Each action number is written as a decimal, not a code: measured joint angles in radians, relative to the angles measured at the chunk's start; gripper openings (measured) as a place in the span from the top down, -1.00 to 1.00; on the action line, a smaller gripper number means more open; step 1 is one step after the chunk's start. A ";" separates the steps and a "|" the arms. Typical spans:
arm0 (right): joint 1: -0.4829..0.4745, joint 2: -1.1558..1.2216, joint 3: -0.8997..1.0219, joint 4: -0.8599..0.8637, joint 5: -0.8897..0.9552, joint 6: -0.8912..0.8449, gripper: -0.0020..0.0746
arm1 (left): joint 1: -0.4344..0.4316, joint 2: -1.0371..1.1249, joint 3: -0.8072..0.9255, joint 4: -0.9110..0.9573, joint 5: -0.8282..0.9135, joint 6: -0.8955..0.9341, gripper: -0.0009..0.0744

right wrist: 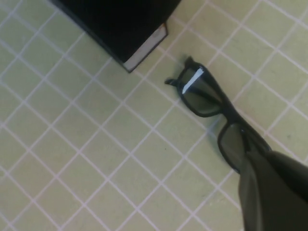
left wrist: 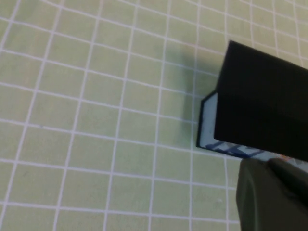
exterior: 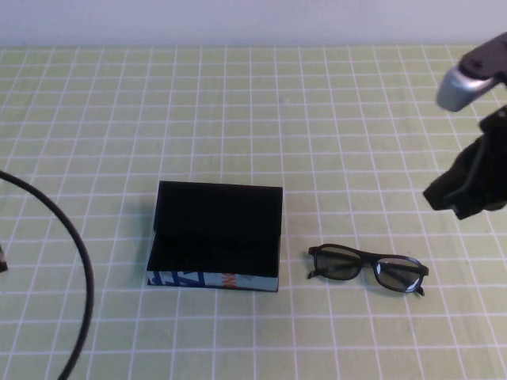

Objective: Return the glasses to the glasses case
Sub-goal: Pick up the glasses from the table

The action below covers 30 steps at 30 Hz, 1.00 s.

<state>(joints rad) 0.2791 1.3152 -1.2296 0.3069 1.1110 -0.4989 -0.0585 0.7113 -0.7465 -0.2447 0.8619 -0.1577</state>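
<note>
- Right gripper [exterior: 463,194] hangs in the air at the right side of the table, a bit farther back than the glasses and not touching them. It is closed.
- Left gripper [left wrist: 269,197] cannot be seen in the high view. Only a dark part of it shows in the left wrist view, just beside the case. It is closed too.
- A green cloth with white squares [exterior: 238,119] covers the whole table.
- A black cable [exterior: 75,245] curves across the near left part of the cloth.
- The glasses case [exterior: 215,237] sits near the middle of the table. Its lid is flipped up, so the black inside is open and looks empty. The light-blue side faces the near edge.
- The glasses [exterior: 367,267] lie flat on the cloth just to the right of the case, near it but not touching. They look folded, though I am not sure.
- I think the job is only starting, because the glasses are not picked up yet.
- The next move calls for the right gripper to come down over the glasses and take hold of the frame, not the lenses. Then it can carry them left and set them in the open case.
</note>
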 joint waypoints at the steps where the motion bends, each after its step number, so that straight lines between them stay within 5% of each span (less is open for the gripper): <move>1: 0.014 0.042 -0.033 0.000 0.022 -0.049 0.99 | 0.000 0.002 0.000 -0.023 0.008 0.037 0.98; 7: 0.116 0.252 -0.144 -0.020 0.085 -0.196 0.83 | 0.000 0.002 0.000 -0.099 0.034 0.174 0.98; 15: 0.191 0.435 -0.164 -0.228 0.017 -0.211 0.16 | 0.000 0.002 0.000 -0.105 0.066 0.189 0.98; 30: 0.191 0.593 -0.187 -0.278 -0.058 -0.213 0.11 | -0.038 0.002 0.000 -0.105 0.068 0.198 0.98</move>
<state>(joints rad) 0.4700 1.9080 -1.4170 0.0287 1.0532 -0.7117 -0.0965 0.7128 -0.7465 -0.3500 0.9295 0.0402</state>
